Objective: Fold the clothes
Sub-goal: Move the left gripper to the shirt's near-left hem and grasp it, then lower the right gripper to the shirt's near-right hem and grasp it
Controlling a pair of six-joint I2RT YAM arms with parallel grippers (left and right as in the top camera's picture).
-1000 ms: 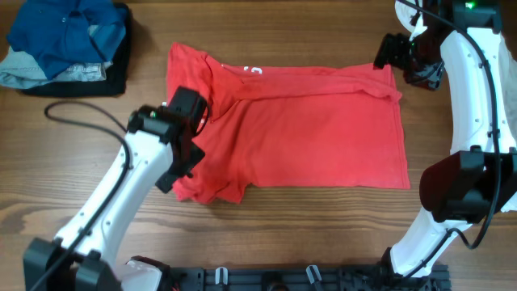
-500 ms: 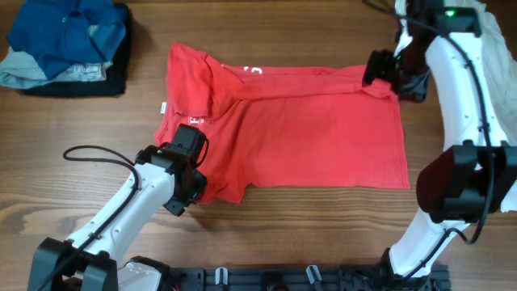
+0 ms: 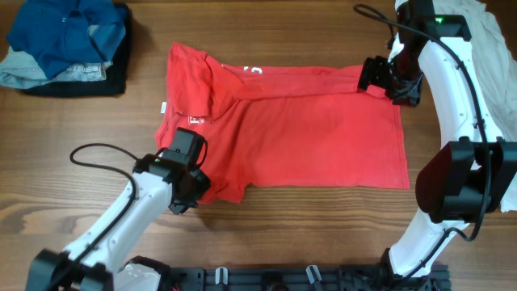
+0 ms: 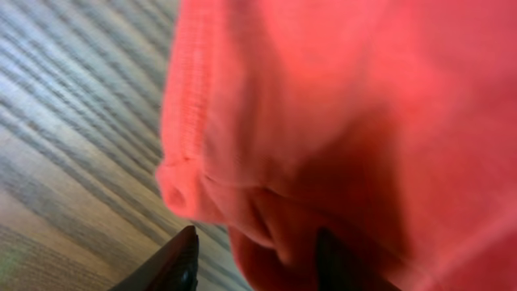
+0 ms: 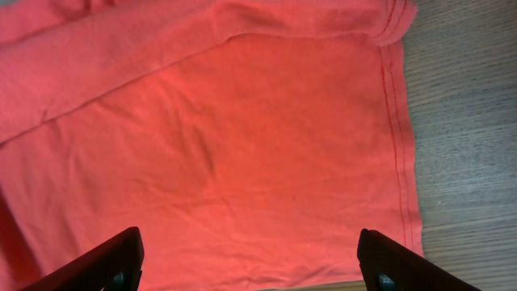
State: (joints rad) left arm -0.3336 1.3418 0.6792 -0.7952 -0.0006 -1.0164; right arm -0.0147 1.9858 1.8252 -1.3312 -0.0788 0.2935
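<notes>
The left hand (image 4: pixel 257 263) straddles a bunched hem at the red shirt's (image 3: pixel 307 129) seven o'clock corner, grip unclear, the right hand (image 5: pixel 250 263) hangs spread over two o'clock, and the shirt lies mid-tabletop (image 3: pixel 283 230), one long edge turned, most folding left, I'd say.

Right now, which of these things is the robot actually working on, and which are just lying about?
Part of the job:
- red T-shirt

Just lying about:
- pile of blue, grey and black clothes
- white garment
</notes>
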